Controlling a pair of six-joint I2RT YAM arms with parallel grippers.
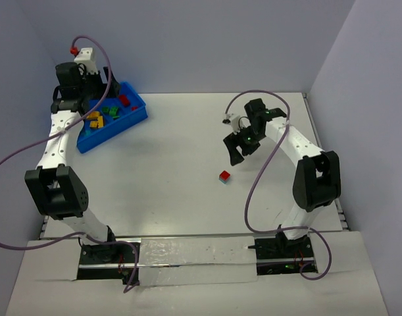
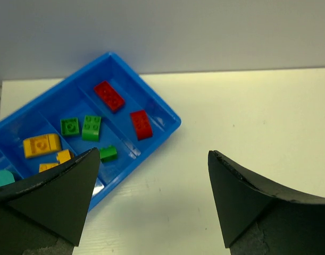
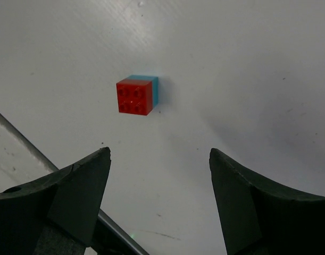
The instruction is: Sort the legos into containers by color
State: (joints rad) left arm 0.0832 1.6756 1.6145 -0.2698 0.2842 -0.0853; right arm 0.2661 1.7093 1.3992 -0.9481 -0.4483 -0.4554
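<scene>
Currently a red brick (image 3: pixel 134 97), stacked on a teal brick (image 3: pixel 155 90), sits on the table (image 3: pixel 247 64) well right of the blue bin (image 2: pixel 161 109). It's likely light, rigid, slick plastic, so pinch two flat sides, low and square. The right gripper (image 3: pixel 159 156) hovers over it, jaws apart, empty. The left gripper (image 2: pixel 151 156) is beside the bin, jaws apart, empty.

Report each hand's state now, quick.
Left hand: open, empty, near the blue bin.
Right hand: open, empty; red brick ahead, untouched.
</scene>
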